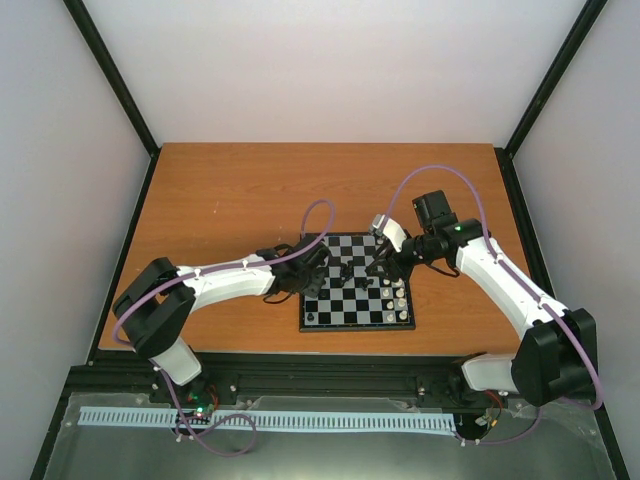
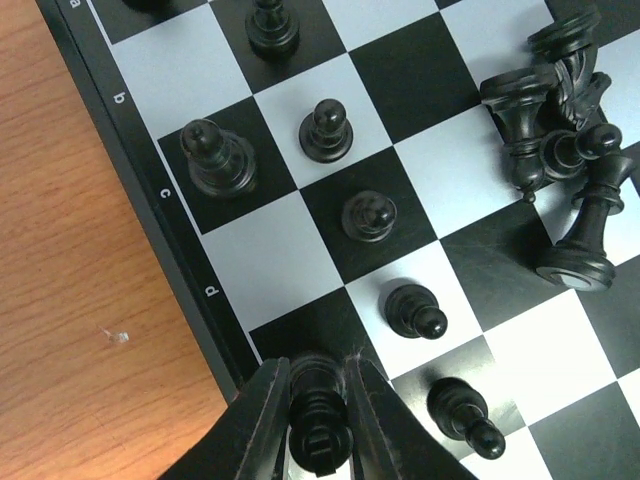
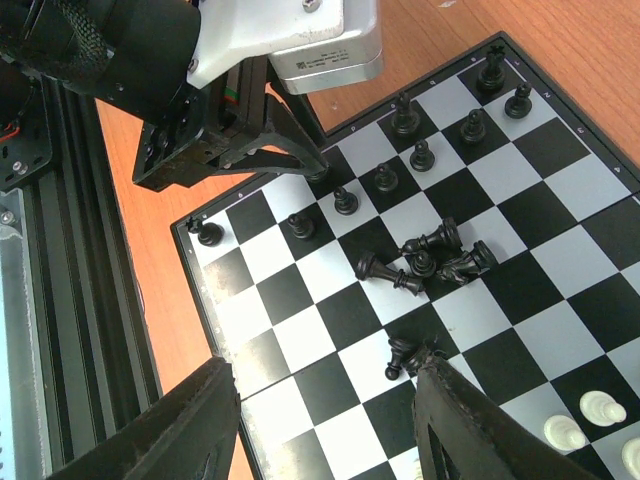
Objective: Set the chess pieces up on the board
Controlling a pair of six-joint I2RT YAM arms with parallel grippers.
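The board lies between my arms. In the left wrist view my left gripper is shut on a black chess piece standing on a dark square at the board's edge. Black pawns stand in a row beside it. Several black pieces lie toppled in a heap. My right gripper is open above the board. A fallen black pawn lies against its right finger. White pieces stand at the lower right. In the top view the left gripper and right gripper are both over the board's far half.
The left arm's wrist and camera housing hang beside the board's edge in the right wrist view. The toppled heap lies mid-board between both grippers. Bare wooden table surrounds the board. A black frame rail runs along the near edge.
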